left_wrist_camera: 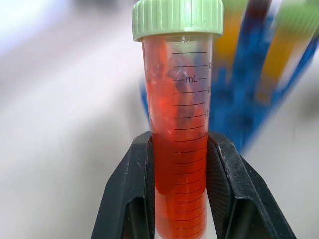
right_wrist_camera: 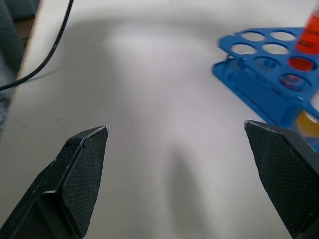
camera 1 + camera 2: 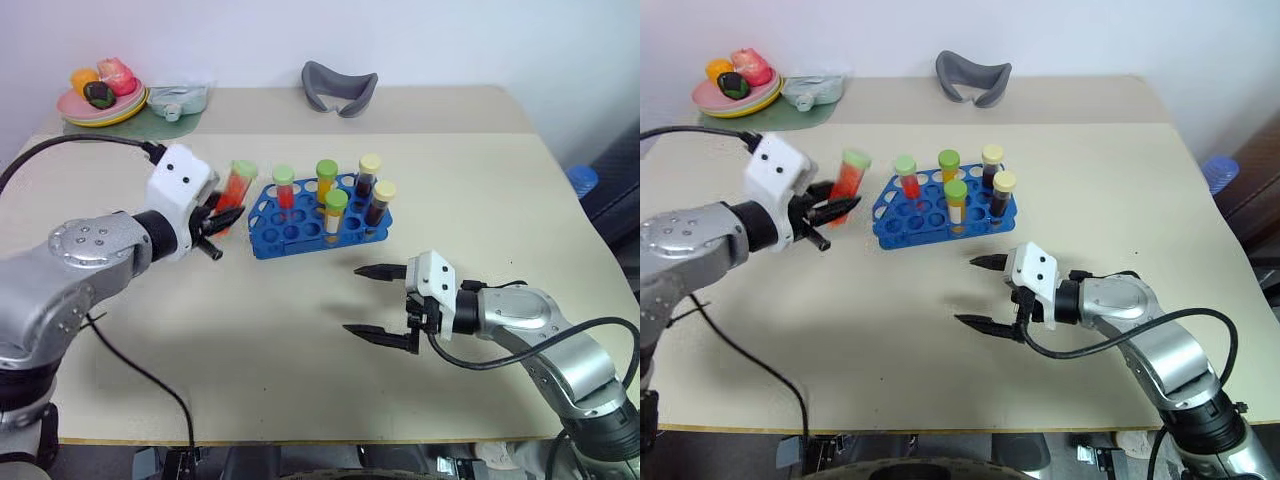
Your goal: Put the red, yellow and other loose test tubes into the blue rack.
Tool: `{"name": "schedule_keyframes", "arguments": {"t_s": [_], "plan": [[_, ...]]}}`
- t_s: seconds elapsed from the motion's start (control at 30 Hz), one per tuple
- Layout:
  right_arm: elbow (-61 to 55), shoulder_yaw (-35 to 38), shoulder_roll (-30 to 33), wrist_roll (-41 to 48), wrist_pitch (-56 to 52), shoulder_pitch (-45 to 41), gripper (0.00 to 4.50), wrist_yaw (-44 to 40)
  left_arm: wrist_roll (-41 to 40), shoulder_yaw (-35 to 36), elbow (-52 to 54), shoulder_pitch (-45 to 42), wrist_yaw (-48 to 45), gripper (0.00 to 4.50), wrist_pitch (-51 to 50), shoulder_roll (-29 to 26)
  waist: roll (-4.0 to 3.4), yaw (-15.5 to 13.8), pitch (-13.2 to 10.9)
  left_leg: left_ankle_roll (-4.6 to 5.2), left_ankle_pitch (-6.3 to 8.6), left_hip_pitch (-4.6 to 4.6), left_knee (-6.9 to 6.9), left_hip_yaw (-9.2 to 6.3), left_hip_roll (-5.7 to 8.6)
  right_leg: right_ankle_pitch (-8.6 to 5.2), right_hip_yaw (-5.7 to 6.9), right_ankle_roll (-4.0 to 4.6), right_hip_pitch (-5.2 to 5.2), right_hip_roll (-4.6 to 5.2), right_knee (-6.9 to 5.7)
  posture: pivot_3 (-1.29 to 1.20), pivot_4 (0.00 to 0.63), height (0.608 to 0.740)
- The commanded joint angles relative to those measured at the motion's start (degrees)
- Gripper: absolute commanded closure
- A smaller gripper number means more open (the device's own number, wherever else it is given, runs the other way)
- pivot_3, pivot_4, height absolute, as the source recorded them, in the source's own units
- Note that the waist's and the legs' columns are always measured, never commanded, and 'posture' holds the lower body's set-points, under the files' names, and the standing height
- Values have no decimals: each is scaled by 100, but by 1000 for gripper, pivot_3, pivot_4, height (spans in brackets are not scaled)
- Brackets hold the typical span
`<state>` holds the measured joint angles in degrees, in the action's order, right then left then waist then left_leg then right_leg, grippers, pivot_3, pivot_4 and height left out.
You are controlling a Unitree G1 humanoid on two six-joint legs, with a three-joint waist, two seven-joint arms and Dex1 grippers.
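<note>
My left gripper [image 3: 226,216] is shut on a red test tube [image 3: 237,187] with a light-green cap, held up off the table just left of the blue rack [image 3: 300,228]. In the left wrist view the red tube [image 1: 178,149] stands upright between the two black fingers [image 1: 130,189]. The blue rack holds several capped tubes: a red one [image 3: 285,190], orange-yellow ones [image 3: 326,182] and dark-brown ones [image 3: 369,178]. My right gripper [image 3: 382,305] stands open over bare table in front of the rack, with nothing between its fingers [image 2: 82,174].
A plate of toy fruit [image 3: 100,95] and a pale green object [image 3: 177,100] sit at the back left. A grey curved piece [image 3: 340,88] lies at the back centre. A black cable [image 3: 140,375] runs over the table's front left.
</note>
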<state>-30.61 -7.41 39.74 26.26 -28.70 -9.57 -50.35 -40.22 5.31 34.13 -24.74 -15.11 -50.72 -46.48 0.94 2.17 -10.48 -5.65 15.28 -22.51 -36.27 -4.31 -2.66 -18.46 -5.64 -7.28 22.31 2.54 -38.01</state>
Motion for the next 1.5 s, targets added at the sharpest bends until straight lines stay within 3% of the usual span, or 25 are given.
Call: {"name": "schedule_keyframes", "arguments": {"t_s": [0.03,0.1,0.23,0.47,1.5], "plan": [[5,110,-104,-34,154,-44,0,97,497,-88,5,85,-57,3733,1200,772,5,-9,0,0,0,-1,-2,0,1,0,0,0,-1,0,-1,0,150,740],[28,118,-142,-24,134,-50,0,134,769,-191,-108,110,-69,3733,1607,1157,6,-11,0,0,0,-3,-3,0,2,0,0,-1,0,1,1,0,150,740],[-30,155,-196,-58,85,62,0,318,2485,-1285,-1183,136,-15,3733,3457,1885,3,7,3,1,0,2,-2,-1,1,1,-1,-1,-2,0,-1,0,150,740],[-211,381,-97,39,-37,233,0,482,3149,-1528,-2222,398,-364,3733,4718,2471,3,31,3,2,1,2,1,-1,1,1,-1,-1,3,-3,-6,0,150,740],[-293,506,-48,60,-167,292,0,489,3288,-1211,-3639,507,-995,3733,6017,3325,3,25,4,2,1,5,-4,-2,2,1,0,-2,-4,-1,-7,0,150,740]]}}
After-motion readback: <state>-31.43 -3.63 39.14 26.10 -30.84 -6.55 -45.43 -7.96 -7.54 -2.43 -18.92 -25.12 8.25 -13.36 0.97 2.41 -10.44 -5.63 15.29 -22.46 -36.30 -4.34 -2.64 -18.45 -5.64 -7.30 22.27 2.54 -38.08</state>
